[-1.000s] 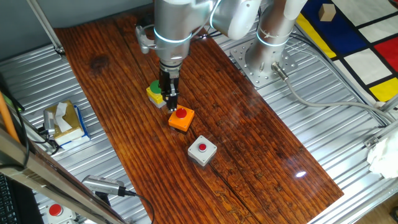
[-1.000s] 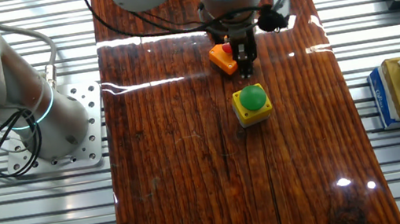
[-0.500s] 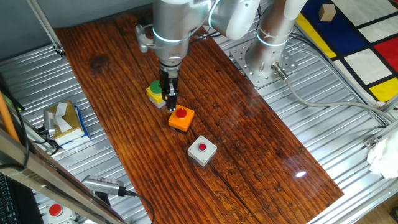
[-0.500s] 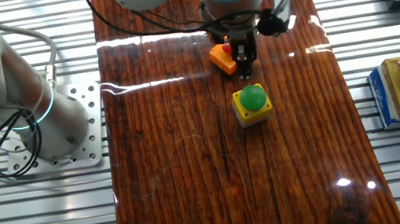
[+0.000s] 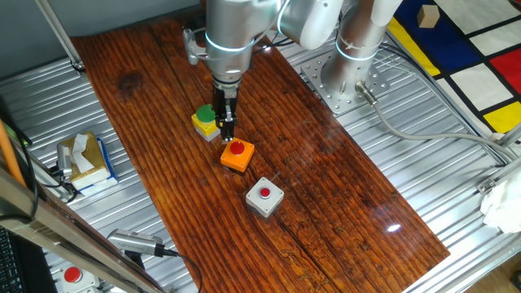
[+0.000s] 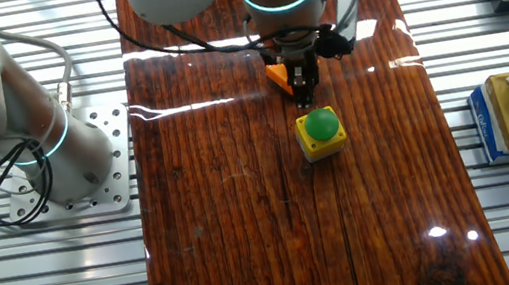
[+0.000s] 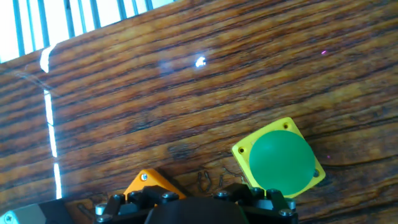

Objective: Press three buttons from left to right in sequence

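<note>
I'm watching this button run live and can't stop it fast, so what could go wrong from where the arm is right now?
The gripper hangs between the yellow button box and the orange button box, which sit close together, so coming down it might clip a box edge instead of a cap. These boxes look loose on the wooden table; a sideways nudge could shift them, perhaps toward the grey button box.

The arm reaches down over the table, wrist slightly tilted, its fingers (image 5: 227, 130) pointing mostly downward.
</note>
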